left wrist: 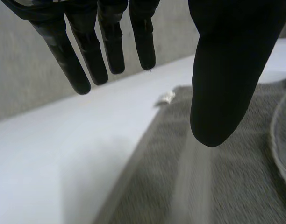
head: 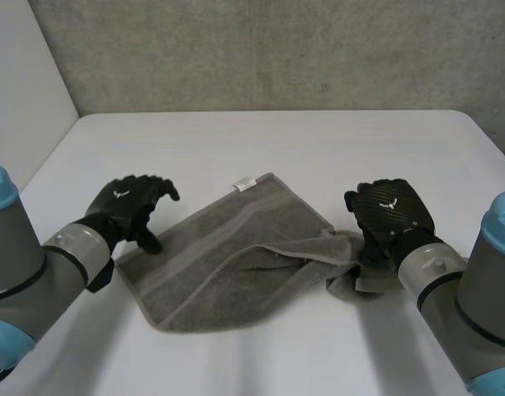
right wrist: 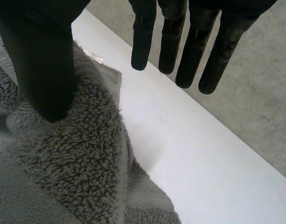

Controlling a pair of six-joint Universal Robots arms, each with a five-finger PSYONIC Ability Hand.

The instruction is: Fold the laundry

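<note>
The white table (head: 261,132) stands against a grey concrete wall (head: 277,49). A grey towel (head: 228,247) lies near the middle of the table, between the two arms and turned so that its corners point outward. Its left part is spread flat, with a woven band running along it. Its right part is folded over and rumpled into a thick heap at the right corner.

The left arm (head: 38,272) reaches in over the towel's left corner, and the right arm (head: 467,297) comes in over the bunched right end.

The left hand (head: 130,206) is at the towel's left corner. In the left wrist view its fingers (left wrist: 68,60) hang straight and apart from the thumb, over the bare table just beside the towel's edge. The thumb is over the cloth, and the hand grasps nothing.

The right hand (head: 393,213) sits over the rumpled heap. In the right wrist view its fingers (right wrist: 180,46) are straight and spread over the bare table beyond the towel. The thumb is down against the pile of terry loops. Nothing is pinched between the thumb and the fingers.

A small white tag (head: 245,182) sticks out at the towel's far corner.
</note>
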